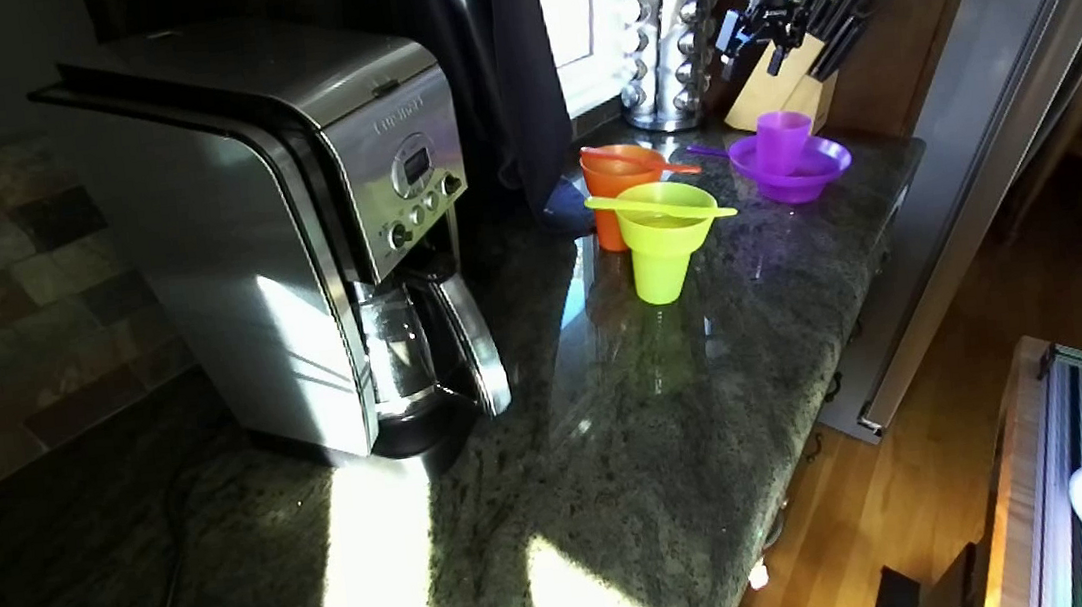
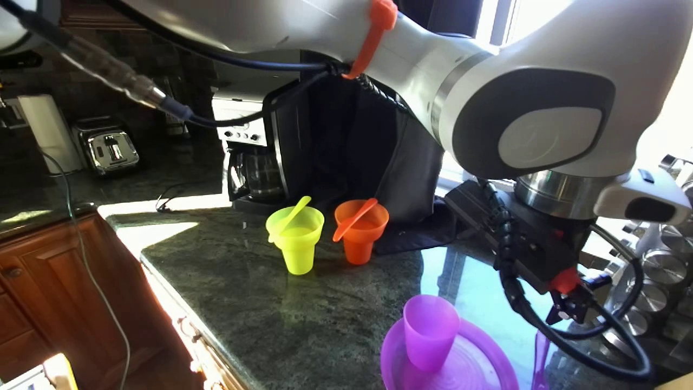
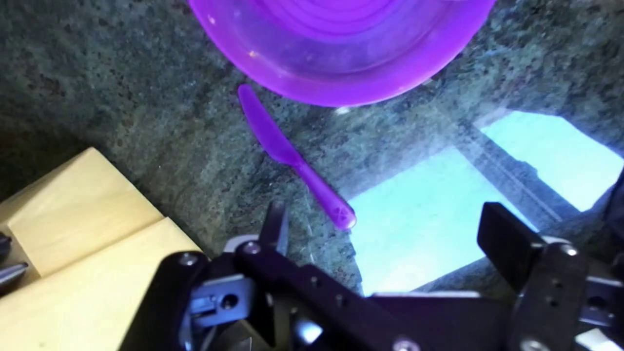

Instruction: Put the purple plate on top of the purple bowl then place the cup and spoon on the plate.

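Note:
The purple plate (image 1: 833,160) sits on top of the narrower purple bowl (image 1: 793,193). The small purple cup (image 1: 783,145) stands upright on the plate; both cup (image 2: 430,331) and plate (image 2: 490,352) show in an exterior view. A purple utensil (image 3: 287,152), knife-shaped rather than spoon-shaped in the wrist view, lies on the counter beside the plate (image 3: 341,85); it also shows in both exterior views (image 1: 708,152) (image 2: 540,358). My gripper (image 3: 385,214) is open and empty above the counter, near the utensil's handle end. It also shows in an exterior view (image 1: 751,65).
A wooden knife block (image 3: 97,263) stands close to my gripper's side. A metal spice rack (image 1: 665,49) stands by the window. A yellow-green cup (image 1: 661,251) and an orange vessel (image 1: 608,226), each with a spoon across it, stand near a coffee maker (image 1: 231,225).

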`<move>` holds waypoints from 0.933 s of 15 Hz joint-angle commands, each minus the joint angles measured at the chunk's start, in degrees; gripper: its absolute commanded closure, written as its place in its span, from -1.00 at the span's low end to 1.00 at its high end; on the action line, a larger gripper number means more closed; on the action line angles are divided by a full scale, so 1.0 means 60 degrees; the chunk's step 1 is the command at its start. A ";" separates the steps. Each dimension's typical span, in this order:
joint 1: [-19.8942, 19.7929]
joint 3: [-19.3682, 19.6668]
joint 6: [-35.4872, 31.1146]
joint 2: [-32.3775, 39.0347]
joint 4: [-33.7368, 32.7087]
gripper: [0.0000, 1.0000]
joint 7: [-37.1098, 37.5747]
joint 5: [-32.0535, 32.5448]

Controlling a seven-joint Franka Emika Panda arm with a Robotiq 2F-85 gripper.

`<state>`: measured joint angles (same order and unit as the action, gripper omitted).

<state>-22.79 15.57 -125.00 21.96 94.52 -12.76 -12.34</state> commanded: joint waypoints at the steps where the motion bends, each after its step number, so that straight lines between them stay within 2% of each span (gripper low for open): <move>1: -0.0426 -0.0249 -0.0122 0.1172 -0.1308 -1.00 -0.1012 0.0380; 2: -0.0295 -0.0247 0.0013 0.0507 -0.0595 -1.00 -0.0489 0.0303; 8: -0.0472 -0.0344 -0.0013 0.1086 -0.1257 -1.00 -0.0816 0.0426; 13: -0.0906 -0.0803 0.0076 0.1335 -0.1407 -1.00 -0.3419 0.0811; 14: -0.0874 -0.0720 -0.0082 0.1492 -0.1507 -1.00 -0.3685 0.1194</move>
<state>-26.03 12.63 -125.25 28.78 87.25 -28.11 -8.43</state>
